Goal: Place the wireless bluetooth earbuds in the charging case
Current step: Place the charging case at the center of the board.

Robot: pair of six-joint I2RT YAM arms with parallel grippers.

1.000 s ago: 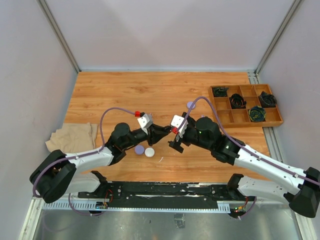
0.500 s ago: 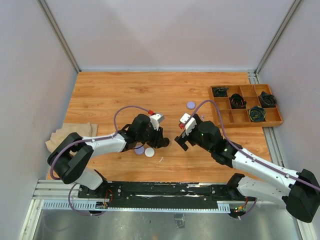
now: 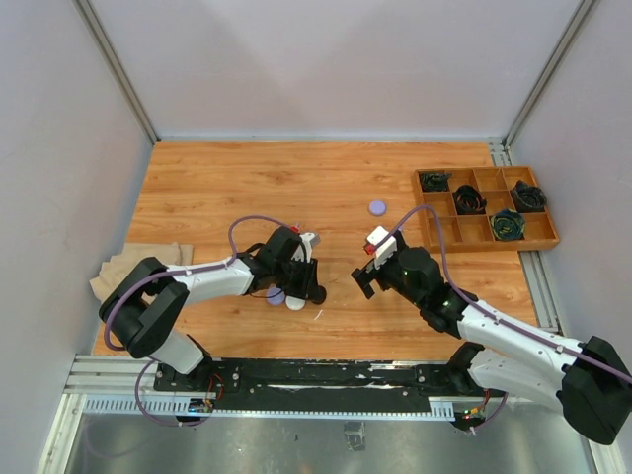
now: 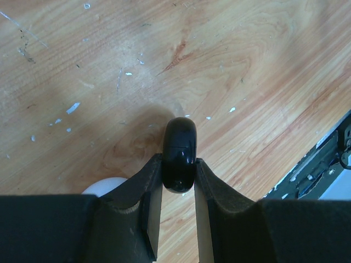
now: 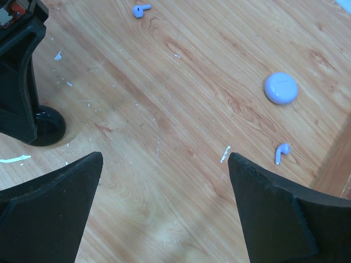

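The left gripper [image 4: 178,171] is closed narrow on a black charging case [image 4: 180,139], which stands on its edge on the bench [image 4: 258,66]. The right gripper [image 5: 164,159] is wide apart and holds nothing. Ahead of it, to its right, lies the near lavender earbud [image 5: 282,153], with a lavender case [image 5: 281,87] just beyond. The far lavender earbud [image 5: 141,10] lies further ahead.

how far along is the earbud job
Done: nothing visibly inserted. In hand: the left gripper is shut on a glossy black round case; the right gripper is open, empty. Left: two small lavender earbuds lie loose on the wooden table.
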